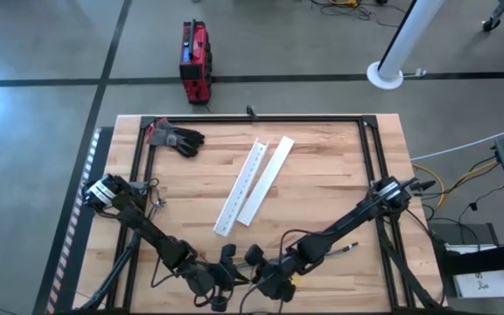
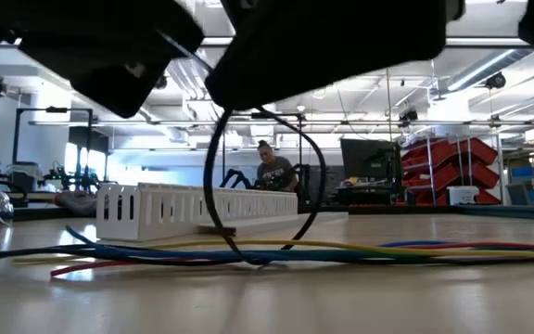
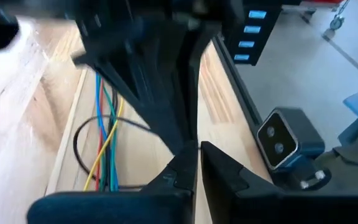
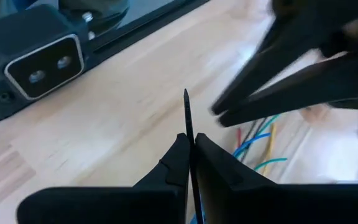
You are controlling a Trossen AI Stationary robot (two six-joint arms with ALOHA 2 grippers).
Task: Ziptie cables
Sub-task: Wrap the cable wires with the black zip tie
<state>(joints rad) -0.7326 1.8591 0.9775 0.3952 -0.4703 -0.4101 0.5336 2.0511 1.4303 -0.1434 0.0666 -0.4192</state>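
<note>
We see the cables [image 2: 276, 250] lying flat in a loose bundle on the table's [image 1: 322, 192] near edge: blue, yellow, red and green strands under both grippers. A black zip tie [image 2: 248, 186] arches over them in an open loop, its bottom touching the wood beside the strands. The right gripper [image 4: 190, 152] has closed its fingers on the tie's thin tail, which pokes out past the tips. The left gripper [image 3: 197, 163] sits narrow, apparently pinching the tie's other end. We judge the looping step is under way; next the tail must feed through the head and be pulled snug. The white slotted strips [image 1: 254, 182] lie close together.
</note>
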